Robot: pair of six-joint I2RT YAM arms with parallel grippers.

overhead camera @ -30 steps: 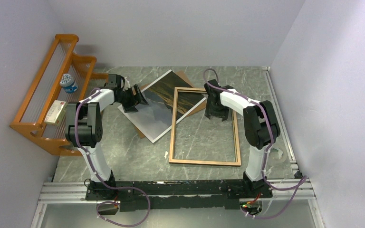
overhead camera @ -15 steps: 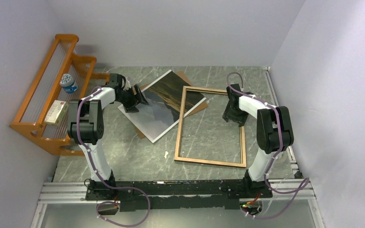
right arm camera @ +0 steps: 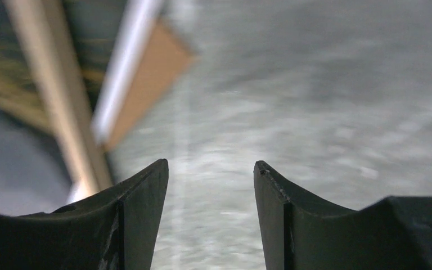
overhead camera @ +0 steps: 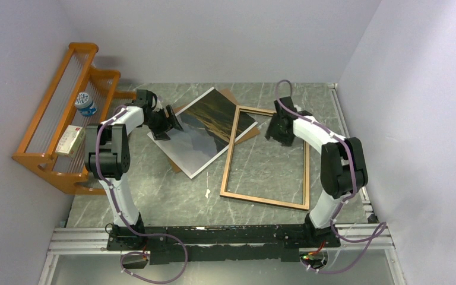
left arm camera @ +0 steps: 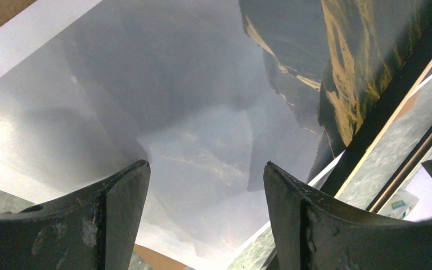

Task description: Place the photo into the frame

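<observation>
The grey stone table fills a small room with pale walls. Nearest to the arms lies the frame, flat and a bit crooked, brown wood side up. Its far left corner sits on top of one corner of the photo.

That is where things could go wrong. If the photo gets pulled now, the rail on top could bend or crease that corner, or the frame could get dragged along. If the frame gets pushed, its rail could scratch the shiny picture. The photo is thin and lies flat on a brown backing board, so fingers could slip over it and catch nothing, or grab the board too.

The right gripper is at the far end of the frame. Its wrist view is blurry, but its jaws are wide apart with only table between them. The left gripper is over the left part of the photo. Its jaws are wide apart too and hold nothing. I cannot tell if its tips touch the print.

The frame is big with thin rails and looks a little larger than the print. The photo is big and thin, picture side up. It shows dark hills with gold streaks and a narrow white edge, and light shines off it.
</observation>
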